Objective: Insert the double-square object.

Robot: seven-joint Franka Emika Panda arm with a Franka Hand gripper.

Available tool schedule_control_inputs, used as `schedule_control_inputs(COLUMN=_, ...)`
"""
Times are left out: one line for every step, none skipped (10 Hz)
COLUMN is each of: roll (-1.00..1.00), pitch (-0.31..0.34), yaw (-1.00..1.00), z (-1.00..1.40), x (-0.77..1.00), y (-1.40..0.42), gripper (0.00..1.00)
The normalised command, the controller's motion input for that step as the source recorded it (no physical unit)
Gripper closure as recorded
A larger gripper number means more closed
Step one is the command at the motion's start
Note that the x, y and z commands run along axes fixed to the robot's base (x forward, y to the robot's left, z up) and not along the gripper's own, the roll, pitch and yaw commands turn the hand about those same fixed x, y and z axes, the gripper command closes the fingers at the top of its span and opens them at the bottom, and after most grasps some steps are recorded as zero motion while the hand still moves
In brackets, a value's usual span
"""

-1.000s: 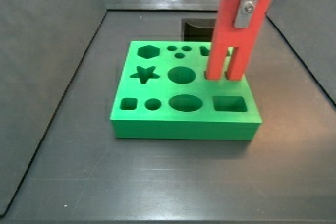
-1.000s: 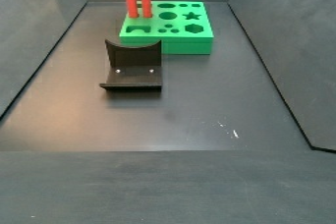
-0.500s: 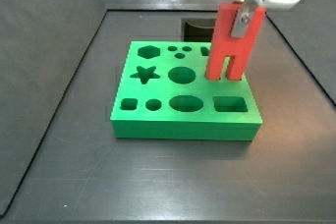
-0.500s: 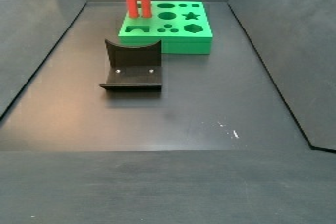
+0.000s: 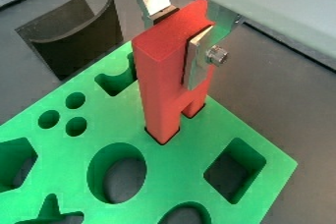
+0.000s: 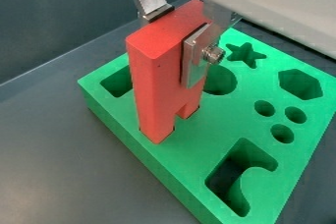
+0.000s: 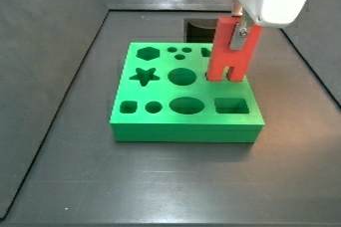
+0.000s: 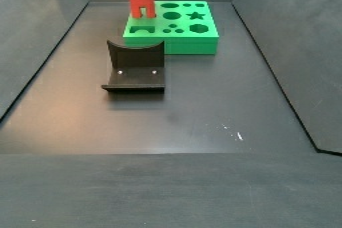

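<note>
— Half in, would you say?

— Partly, by my read. My gripper (image 5: 180, 43) is clamped on the upper part of the double-square object (image 5: 171, 81), silver fingers (image 5: 199, 56) flat against its sides. Straight below the gripper the bar stands upright with its two legs entering a slot in the green board (image 5: 79, 174). In both wrist views the feet look well down in the holes, not fully seated.

— What's left?

— Pushing it down until it bottoms out, then letting go. Most of the bar (image 7: 230, 50) shows above the board (image 7: 186, 121) in a side view.

— And around it?

— Below and beside the gripper, the board's other cutouts sit empty. Farther off stands the fixture (image 8: 134, 68), apart from the board. Beyond lies a dark grey floor (image 8: 201, 162) with dark walls around it.
</note>
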Motion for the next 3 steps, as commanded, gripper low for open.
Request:
schedule_control_inputs(roll=-0.03, pitch=0.000, yaw=0.00, z=-0.12, x=0.00, y=0.00, gripper=1.00)
schedule_control_inputs(roll=-0.03, pitch=-0.023, yaw=0.00, z=-0.08, x=0.00, y=0.00, gripper=1.00)
schedule_control_inputs(roll=0.00, pitch=0.000, yaw=0.00, z=0.00, x=0.00, y=0.00, gripper=1.00)
